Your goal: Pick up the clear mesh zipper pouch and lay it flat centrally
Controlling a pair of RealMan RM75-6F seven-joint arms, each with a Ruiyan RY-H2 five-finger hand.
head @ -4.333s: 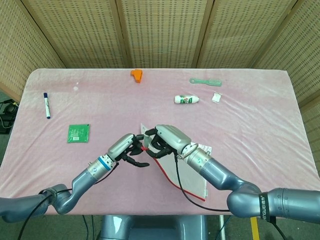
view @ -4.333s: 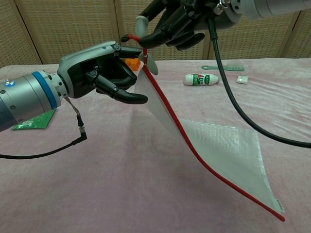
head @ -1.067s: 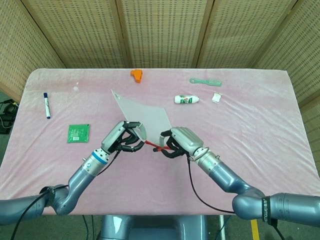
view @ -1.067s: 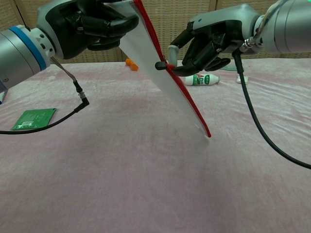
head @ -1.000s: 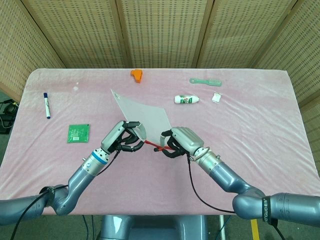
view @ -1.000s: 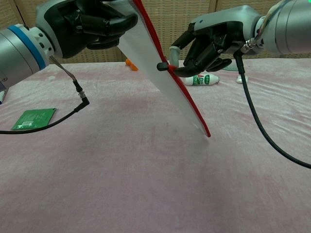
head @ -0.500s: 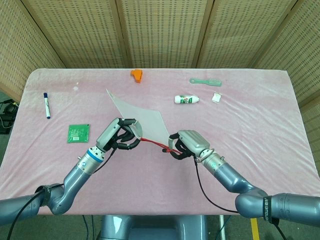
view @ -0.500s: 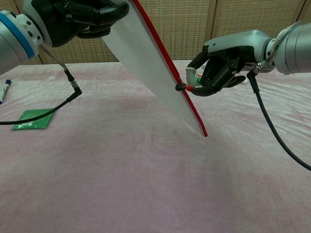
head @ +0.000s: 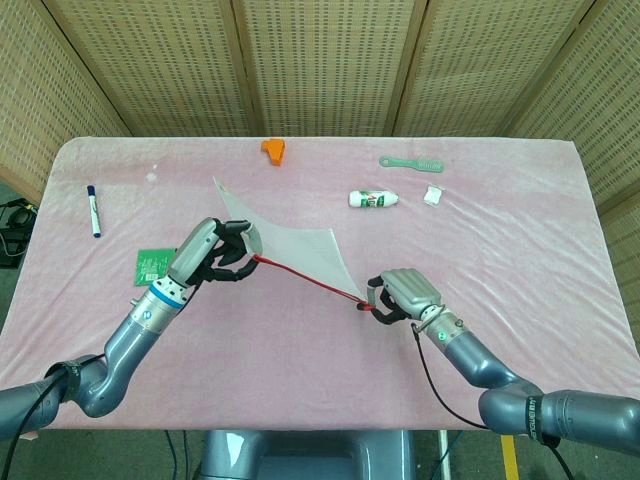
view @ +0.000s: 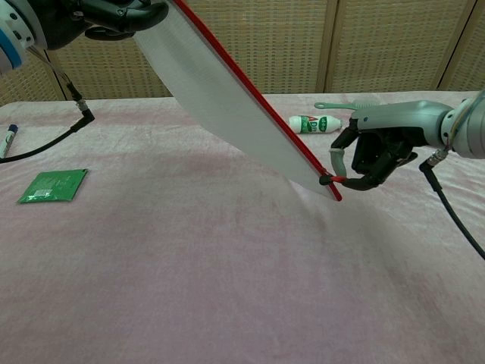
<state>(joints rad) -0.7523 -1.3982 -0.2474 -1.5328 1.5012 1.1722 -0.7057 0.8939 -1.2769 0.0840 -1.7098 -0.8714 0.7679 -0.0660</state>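
Observation:
The clear mesh zipper pouch (head: pixel 290 245) (view: pixel 220 98), with a red zipper edge, hangs stretched in the air between my two hands, sloping down to the right. My left hand (head: pixel 208 255) (view: pixel 114 14) grips its upper left corner, high above the pink table. My right hand (head: pixel 402 293) (view: pixel 375 155) pinches the zipper's far end at the pouch's lower right corner, close to the tabletop. The pouch's far edge points toward the back of the table.
A green card (head: pixel 153 262) (view: pixel 51 185) lies left of the left hand. A blue marker (head: pixel 93 210), an orange piece (head: pixel 273 149), a green comb (head: pixel 411 163) (view: pixel 348 105), a small white bottle (head: pixel 374 199) (view: pixel 312 122) and a white packet (head: pixel 433 195) lie further back.
My hands have drawn apart: the left moved left and up, the right slid right and down along the zipper to the pouch's corner. The pouch is pulled out between them.

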